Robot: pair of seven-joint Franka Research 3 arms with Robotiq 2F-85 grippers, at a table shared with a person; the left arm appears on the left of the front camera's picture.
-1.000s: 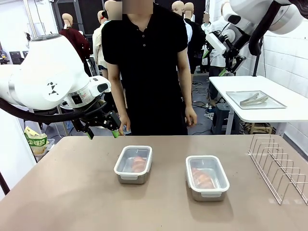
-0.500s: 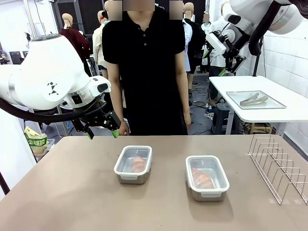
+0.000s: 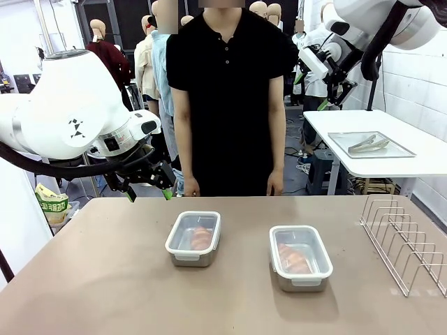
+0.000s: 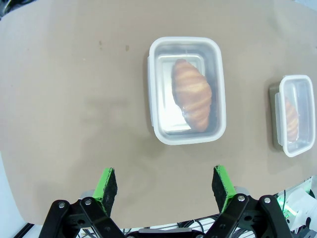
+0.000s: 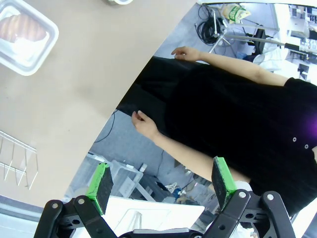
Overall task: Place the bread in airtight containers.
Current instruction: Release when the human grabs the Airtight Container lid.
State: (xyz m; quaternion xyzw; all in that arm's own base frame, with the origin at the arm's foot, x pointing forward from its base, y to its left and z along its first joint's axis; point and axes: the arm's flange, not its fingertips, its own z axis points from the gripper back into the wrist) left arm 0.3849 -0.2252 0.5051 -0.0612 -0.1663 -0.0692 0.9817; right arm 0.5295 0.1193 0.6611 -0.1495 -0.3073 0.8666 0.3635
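No readable text, labels or numbers appear anywhere except the Korean lettering on a bag at the far left.

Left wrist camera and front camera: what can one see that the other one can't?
The left wrist view looks straight down, so you see the whole croissant roll through the clear lid, plus the left gripper's open green pads close up.

The front view adds the person standing at the far side, the wire rack, the right gripper raised high, and a steel tray with tongs on a side table.

Both show the two lidded tins with bread inside on the brown table.
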